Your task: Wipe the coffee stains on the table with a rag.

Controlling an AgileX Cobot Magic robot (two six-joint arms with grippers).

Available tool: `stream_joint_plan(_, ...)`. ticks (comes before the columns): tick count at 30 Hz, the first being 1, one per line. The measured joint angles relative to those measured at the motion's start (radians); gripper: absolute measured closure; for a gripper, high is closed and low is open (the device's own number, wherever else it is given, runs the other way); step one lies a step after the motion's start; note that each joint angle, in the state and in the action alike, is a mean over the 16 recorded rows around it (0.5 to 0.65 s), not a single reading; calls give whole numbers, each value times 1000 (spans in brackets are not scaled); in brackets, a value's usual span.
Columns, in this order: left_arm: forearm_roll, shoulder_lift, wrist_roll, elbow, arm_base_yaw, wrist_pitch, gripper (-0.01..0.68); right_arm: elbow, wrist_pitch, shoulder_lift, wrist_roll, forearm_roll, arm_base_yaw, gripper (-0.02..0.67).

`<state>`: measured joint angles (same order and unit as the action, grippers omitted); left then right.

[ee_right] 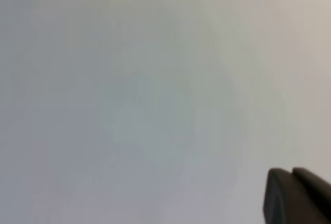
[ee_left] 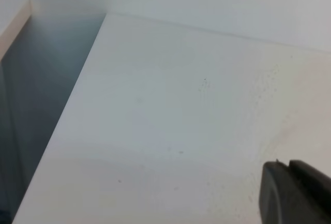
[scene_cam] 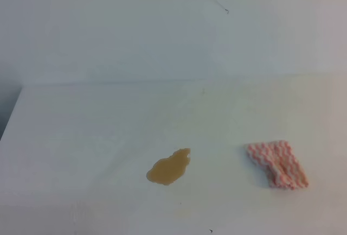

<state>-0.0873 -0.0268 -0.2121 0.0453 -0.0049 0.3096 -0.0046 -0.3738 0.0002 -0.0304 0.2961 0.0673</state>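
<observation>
The coffee stains (scene_cam: 169,167) show as one tan-brown blotch on the white table (scene_cam: 81,137), front and centre in the exterior high view. To its right, well apart, lies the rag (scene_cam: 277,164), pink-and-white striped and slightly crumpled. Neither arm appears in that view. In the left wrist view, my left gripper (ee_left: 288,163) shows only as black fingertips pressed together at the bottom right, over bare table (ee_left: 155,120). The right gripper (ee_right: 292,170) looks the same in the right wrist view, shut with nothing in it, above a blurred white surface.
The table's left edge (ee_left: 77,105) drops off into a dark gap (ee_left: 41,105). A pale wall (scene_cam: 162,29) rises behind the table's far edge. A few tiny dark specks (ee_left: 205,81) mark the tabletop.
</observation>
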Motion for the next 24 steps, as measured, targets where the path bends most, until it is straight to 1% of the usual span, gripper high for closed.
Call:
stream_joint_plan(6, 0, 0, 0, 0, 0, 0, 672, -47, -82, 10, -35, 2, 0, 653)
stream_joint_plan(11, 0, 0, 0, 0, 0, 0, 672, -125, -45, 57, -36, -1, 0, 653)
stream_joint_plan(17, 0, 0, 0, 0, 0, 0, 672, -272, 119, 185, -23, -19, 0, 653)
stream_joint_plan(24, 0, 0, 0, 0, 0, 0, 672, -453, 421, 412, 2, -40, -15, 652)
